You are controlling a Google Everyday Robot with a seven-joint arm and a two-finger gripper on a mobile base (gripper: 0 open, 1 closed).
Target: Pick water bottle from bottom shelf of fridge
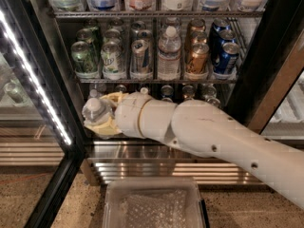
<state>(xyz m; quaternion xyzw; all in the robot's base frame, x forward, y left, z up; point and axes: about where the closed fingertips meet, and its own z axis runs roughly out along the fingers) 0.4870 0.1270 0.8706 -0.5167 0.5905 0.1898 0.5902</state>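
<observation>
My gripper [97,117] is at the left end of the white arm, in front of the fridge's [259,56] lower left corner. Its cream fingers [108,127] are closed around the small clear water bottle [93,110], whose white cap faces the camera. The bottle is held clear of the racks, near the left door frame. The bottom shelf is mostly hidden behind my arm. Only the tops of its cans [188,91] show above the arm.
A middle rack holds several cans and a taller labelled water bottle [169,53]. A white LED strip [35,82] runs down the left door frame. The ribbed steel base [156,167] lies below the arm. A clear plastic bin [154,205] sits on the floor in front.
</observation>
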